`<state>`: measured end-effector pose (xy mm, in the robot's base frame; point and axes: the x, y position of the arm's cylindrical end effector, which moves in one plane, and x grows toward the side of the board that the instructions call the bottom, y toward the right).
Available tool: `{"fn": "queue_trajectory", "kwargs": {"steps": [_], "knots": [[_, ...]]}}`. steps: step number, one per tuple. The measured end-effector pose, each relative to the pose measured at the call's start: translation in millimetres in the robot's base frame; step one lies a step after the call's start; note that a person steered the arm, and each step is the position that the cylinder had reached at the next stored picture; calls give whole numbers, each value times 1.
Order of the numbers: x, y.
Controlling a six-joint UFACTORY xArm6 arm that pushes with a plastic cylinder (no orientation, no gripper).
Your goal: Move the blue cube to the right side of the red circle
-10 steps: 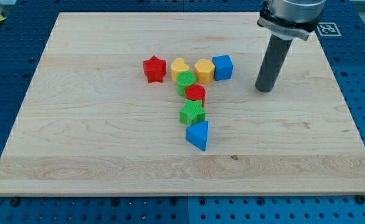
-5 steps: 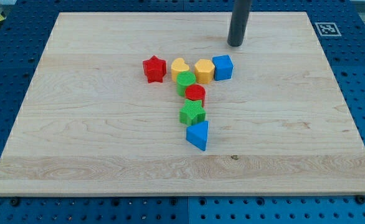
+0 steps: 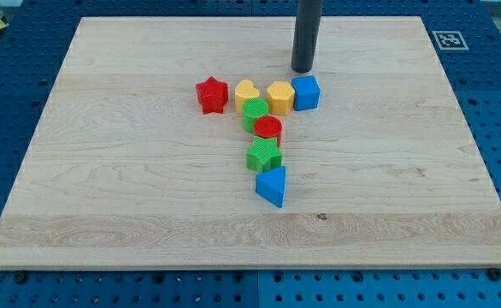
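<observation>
The blue cube (image 3: 306, 92) sits at the right end of a row of blocks, touching a yellow hexagon block (image 3: 279, 97). The red circle (image 3: 268, 130) lies below and to the left of it, between two green blocks. My tip (image 3: 302, 68) stands just above the blue cube toward the view's top, very close to its upper edge; I cannot tell if they touch. The dark rod rises out of the view's top.
A red star (image 3: 211, 94) and a yellow heart (image 3: 247, 91) lie left in the row. A green circle (image 3: 254, 112), a green block (image 3: 264, 156) and a blue triangle (image 3: 272, 186) form a column downward. A fiducial marker (image 3: 449, 39) sits at the board's top right.
My tip moved from the right of the blue cube up toward the view's top, then left and down to just above the cube. No block has moved.
</observation>
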<state>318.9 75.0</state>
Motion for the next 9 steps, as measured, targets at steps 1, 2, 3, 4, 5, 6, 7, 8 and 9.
{"fn": "queue_trajectory", "kwargs": {"steps": [1,2,3,4,5,6,7,8,9], "knots": [[7,0],[14,0],[23,1],[36,8],[36,16],[47,22],[47,21],[37,4],[37,1]]}}
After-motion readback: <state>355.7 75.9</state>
